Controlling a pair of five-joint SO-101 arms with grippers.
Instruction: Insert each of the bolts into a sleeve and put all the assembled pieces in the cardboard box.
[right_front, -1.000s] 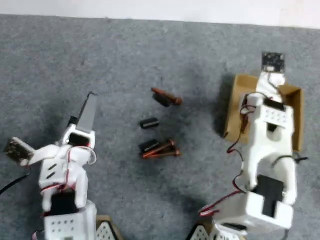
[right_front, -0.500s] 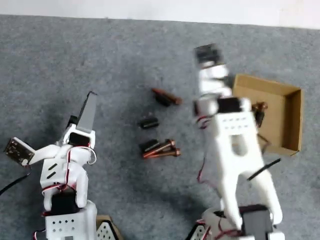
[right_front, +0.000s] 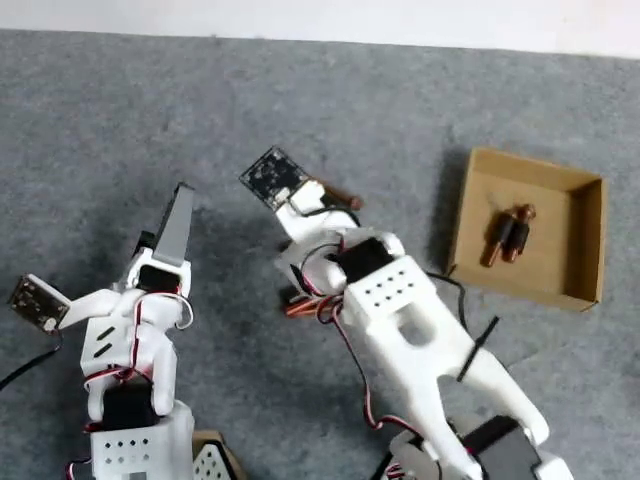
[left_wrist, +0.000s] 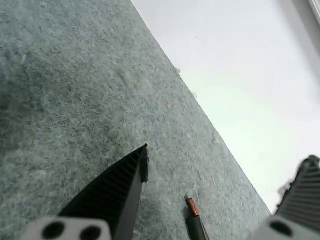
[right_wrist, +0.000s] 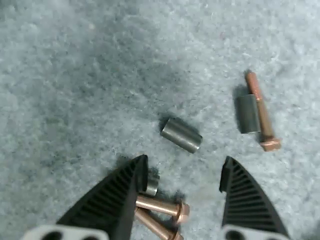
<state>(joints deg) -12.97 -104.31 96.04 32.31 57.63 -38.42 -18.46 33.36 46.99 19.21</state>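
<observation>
The right gripper is hanging over the cluster of parts at the middle of the grey mat, its jaws standing apart and gripping nothing. A loose sleeve is lying on its side just ahead of the fingertips. A pair of bolts is lying side by side beneath the gripper, with a short sleeve close against one finger. Farther off, a second sleeve is lying alongside a single bolt. The left gripper is resting off to the side, likewise spread and empty. Two assembled pieces are already lying in the cardboard box, well apart from the loose parts. In my judgement a pick from the cluster is in hand. It is best done by centring the jaws over one part only, closing across its width, and keeping clear of the paired bolts so that both are not being caught or scattered.
</observation>
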